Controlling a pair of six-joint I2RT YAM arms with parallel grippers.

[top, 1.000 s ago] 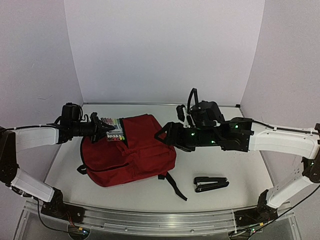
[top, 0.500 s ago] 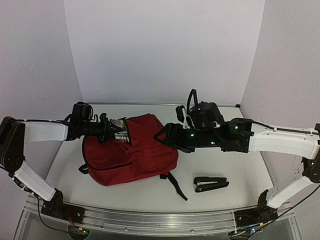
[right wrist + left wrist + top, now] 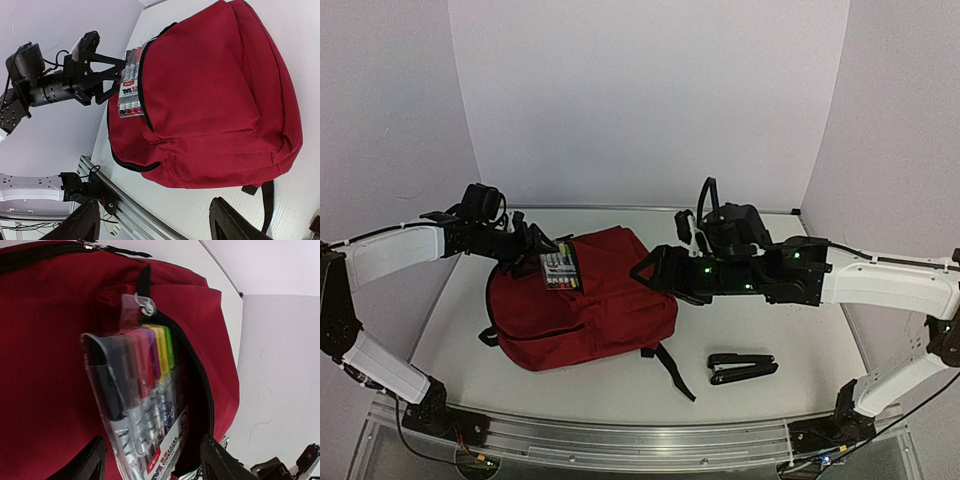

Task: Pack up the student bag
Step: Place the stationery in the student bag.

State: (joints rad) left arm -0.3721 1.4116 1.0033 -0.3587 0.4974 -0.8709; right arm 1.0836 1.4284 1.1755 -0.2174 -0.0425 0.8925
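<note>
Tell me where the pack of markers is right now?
In the top view, the marker pack is on the left side, poking out of the open zipper at the student bag's left edge, right in front of the left gripper.

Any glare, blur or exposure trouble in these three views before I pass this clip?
Top external: even, soft light, faint shadows, the backpack sharp, the table bright but not washed out. Left wrist: the marker pack fairly sharp, some sheen on its plastic, the dark fingers at the bottom edge out of focus. Right wrist: backpack crisp, frame tilted, its own fingers dark and blurred.
</note>
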